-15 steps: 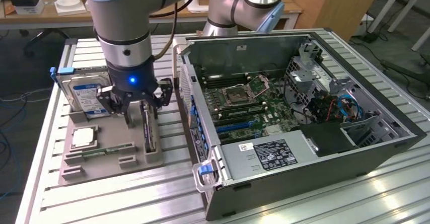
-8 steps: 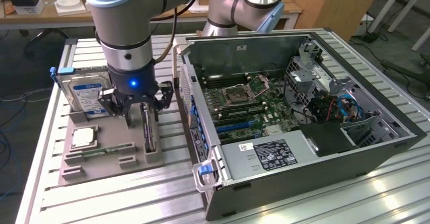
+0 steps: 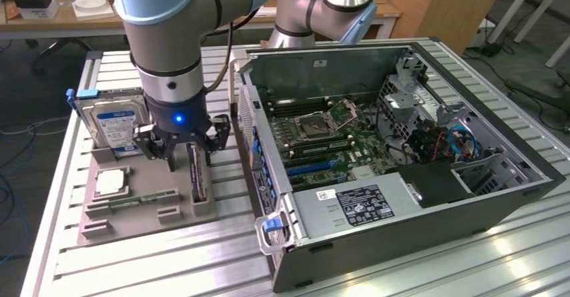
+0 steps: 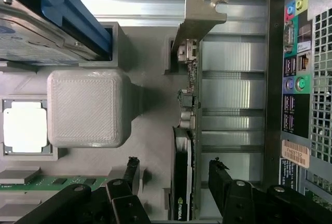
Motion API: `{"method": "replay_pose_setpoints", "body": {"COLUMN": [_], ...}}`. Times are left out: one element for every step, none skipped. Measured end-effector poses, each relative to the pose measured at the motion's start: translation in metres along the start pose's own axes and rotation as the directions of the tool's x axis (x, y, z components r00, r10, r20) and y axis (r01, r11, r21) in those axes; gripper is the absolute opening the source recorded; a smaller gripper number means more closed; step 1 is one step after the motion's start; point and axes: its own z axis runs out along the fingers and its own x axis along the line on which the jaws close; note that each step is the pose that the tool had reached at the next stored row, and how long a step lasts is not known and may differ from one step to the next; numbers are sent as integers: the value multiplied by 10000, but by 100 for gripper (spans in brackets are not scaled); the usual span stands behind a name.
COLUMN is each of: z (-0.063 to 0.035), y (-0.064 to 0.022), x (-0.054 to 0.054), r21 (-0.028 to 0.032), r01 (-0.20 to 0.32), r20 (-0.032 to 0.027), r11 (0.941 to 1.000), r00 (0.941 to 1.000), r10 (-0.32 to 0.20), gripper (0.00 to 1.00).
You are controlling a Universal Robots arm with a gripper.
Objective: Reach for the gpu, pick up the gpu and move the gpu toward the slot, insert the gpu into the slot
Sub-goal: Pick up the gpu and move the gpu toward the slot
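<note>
Dark and thin, the gpu (image 4: 182, 187) is straddled by the gripper (image 4: 174, 163) — fingers spread, neither touching; if closed off-centre, it could be tilted and jammed in its tray (image 3: 133, 227).

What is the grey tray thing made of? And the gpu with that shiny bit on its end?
The grey tray looks like matte plastic, probably 3D-printed: fine layered lines cover its block. The gpu seems to be a dark circuit board carrying small parts. Its bracket looks like bare metal, because it is silvery, thin and bent into a tab at the end.
</note>
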Motion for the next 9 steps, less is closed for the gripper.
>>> {"method": "replay_pose_setpoints", "body": {"z": [0, 0, 1, 1, 1, 2, 2, 2, 2], "y": [0, 0, 0, 0, 0, 0, 0, 0, 0], "x": [0, 0, 0, 0, 0, 0, 0, 0, 0], "r21": [2, 2, 2, 1, 0, 1, 0, 1, 1], "r01": [-7, -8, -8, -8, -8, -8, -8, -8, -8], "r20": [-2, -2, -2, -2, -1, -1, -1, 0, 0], "r11": [10000, 10000, 10000, 10000, 10000, 10000, 10000, 10000, 10000], "r00": [10000, 10000, 10000, 10000, 10000, 10000, 10000, 10000, 10000], "r10": [7, 8, 8, 8, 8, 8, 8, 8, 8], "gripper": [65, 65, 65, 65, 65, 65, 65, 65, 63]}}
